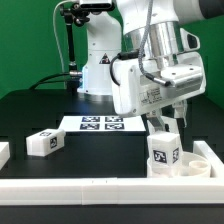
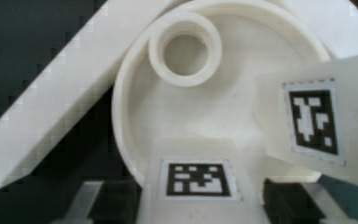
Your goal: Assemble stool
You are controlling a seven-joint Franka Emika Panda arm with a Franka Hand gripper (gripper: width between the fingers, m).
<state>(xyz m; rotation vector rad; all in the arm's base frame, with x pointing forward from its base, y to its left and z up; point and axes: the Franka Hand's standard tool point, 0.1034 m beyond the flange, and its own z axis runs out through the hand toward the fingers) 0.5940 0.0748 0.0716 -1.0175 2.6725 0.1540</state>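
End effector (image 1: 166,122) spread wide, empty, just above upright leg (image 1: 165,150) on seat (image 1: 205,165), near right of surface (image 1: 30,110). Risk: off-centre descent clips leg, knocks it crooked, shoves seat.

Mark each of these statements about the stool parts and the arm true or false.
1. A leg stands upright on the seat. True.
2. All three legs are fitted in the seat. False: a loose leg lies on the table at the exterior view's left.
3. The wrist view shows an empty socket in the seat. True.
4. The gripper is above the loose leg. False: it is over the seat, at the exterior view's right.
5. A leg rests on the marker board. False: the board bears only its tags.
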